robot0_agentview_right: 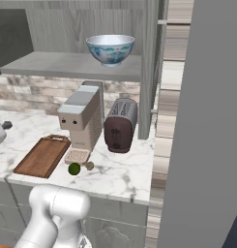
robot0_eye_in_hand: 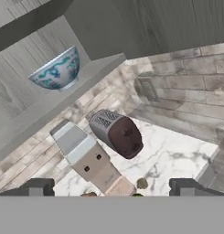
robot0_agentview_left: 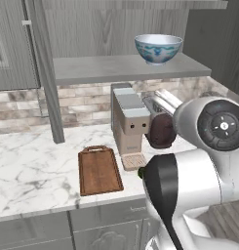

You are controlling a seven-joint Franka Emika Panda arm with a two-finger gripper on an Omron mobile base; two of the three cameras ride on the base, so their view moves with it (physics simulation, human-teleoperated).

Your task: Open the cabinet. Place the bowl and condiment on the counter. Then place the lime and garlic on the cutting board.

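The cabinet (robot0_agentview_left: 116,68) stands open, with one door (robot0_agentview_right: 202,121) swung out at the right. On its grey shelf sits the blue-and-white bowl (robot0_agentview_left: 158,48) (robot0_agentview_right: 110,48) (robot0_eye_in_hand: 56,71). The condiment is out of view. On the marble counter (robot0_agentview_right: 125,174), the lime (robot0_agentview_right: 74,168) and the garlic (robot0_agentview_right: 89,165) (robot0_eye_in_hand: 141,183) lie side by side in front of a coffee machine. The dark wooden cutting board (robot0_agentview_left: 99,170) (robot0_agentview_right: 42,156) lies just left of them with nothing on it. My gripper (robot0_eye_in_hand: 112,187) is open and holds nothing; it hangs in the air, well back from the shelf and above the counter.
A beige coffee machine (robot0_agentview_right: 81,118) and a dark red toaster (robot0_agentview_right: 121,125) stand on the counter under the shelf. A brick backsplash runs behind them. The left cabinet door (robot0_agentview_left: 13,44) is swung open on the left. My white arm (robot0_agentview_left: 199,166) covers the counter's right end in the left base view.
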